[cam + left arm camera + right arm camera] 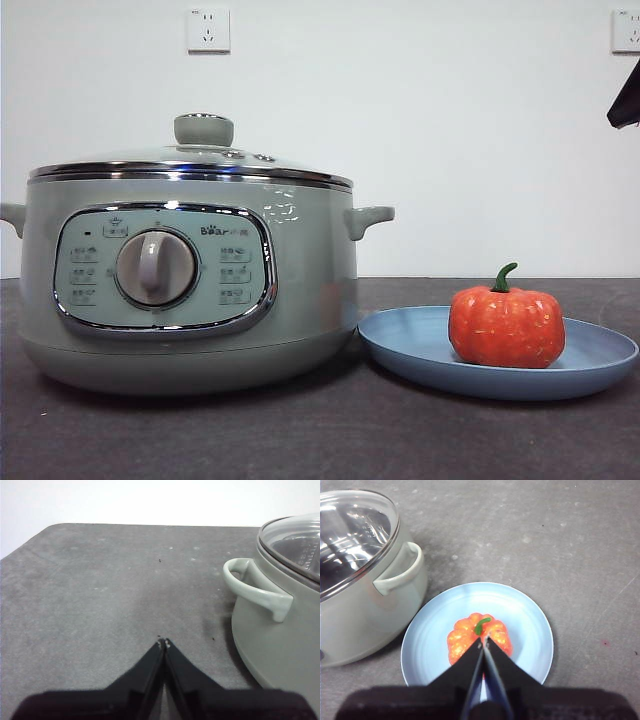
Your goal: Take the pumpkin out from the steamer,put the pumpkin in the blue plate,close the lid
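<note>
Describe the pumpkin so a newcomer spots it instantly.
Find the big sage-green steamer with its glass lid on. Beside it lies a shallow blue plate; the pumpkin sits on it. It's the only orange thing: small, ribbed, with a curved green stem.

The steamer (190, 290) stands with the lid (195, 160) seated on its rim, and just beside it lies the blue plate (400, 345), carrying the upright pumpkin (505, 325).
</note>
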